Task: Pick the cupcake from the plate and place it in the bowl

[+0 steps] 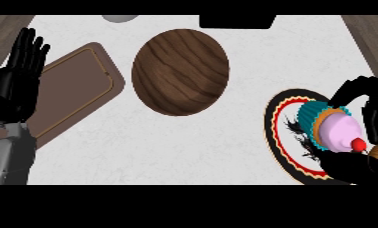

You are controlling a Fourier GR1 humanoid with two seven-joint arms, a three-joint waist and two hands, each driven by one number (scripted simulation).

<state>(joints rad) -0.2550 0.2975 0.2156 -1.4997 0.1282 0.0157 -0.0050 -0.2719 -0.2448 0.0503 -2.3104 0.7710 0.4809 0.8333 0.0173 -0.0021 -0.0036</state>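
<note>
The right hand has its fingers curled round the cupcake, lying tipped over the plate. It should lift straight up, then carry left to the wooden bowl. The left hand rests open at the table's edge.

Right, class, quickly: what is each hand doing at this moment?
Left hand: open, fingers straight up, resting at the left edge, holding nothing.
Right hand: curled round the pink-frosted cupcake in a teal wrapper.
</note>
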